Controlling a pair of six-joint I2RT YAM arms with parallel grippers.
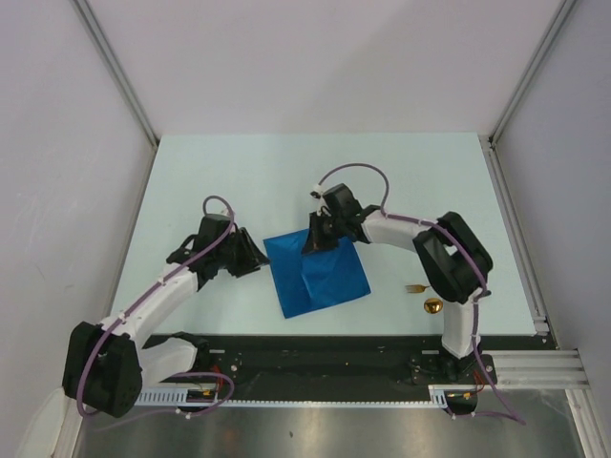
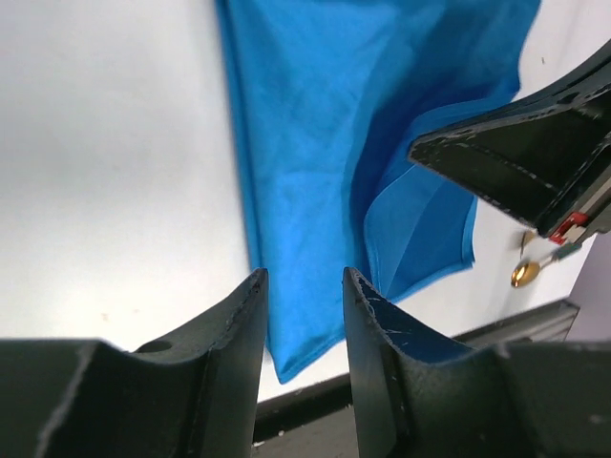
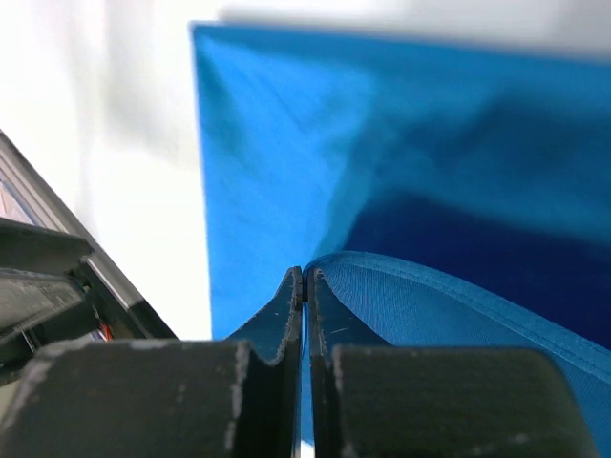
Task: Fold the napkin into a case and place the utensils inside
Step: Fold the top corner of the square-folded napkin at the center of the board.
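Observation:
The blue napkin (image 1: 320, 277) lies as a rough square on the table, not in a case shape, with the edge of a folded-over layer lifted across its middle. My right gripper (image 1: 313, 244) is shut on that raised edge, and the cloth (image 3: 286, 143) curls up between the jaws of the right gripper (image 3: 305, 277). My left gripper (image 1: 258, 260) stands open just off the napkin's left edge, nothing between its fingers. Seen from the left wrist, the left gripper (image 2: 304, 277) hovers beside the napkin. The utensils lie right of the napkin: a gold fork (image 1: 414, 287) and a gold spoon (image 1: 432, 306), the spoon (image 2: 525, 274) also in the left wrist view.
The right arm's elbow (image 1: 453, 253) hangs above the fork and spoon. A black rail (image 1: 334, 348) runs along the table's near edge. Metal frame posts (image 1: 511, 200) border the table on the right, and grey walls close it in.

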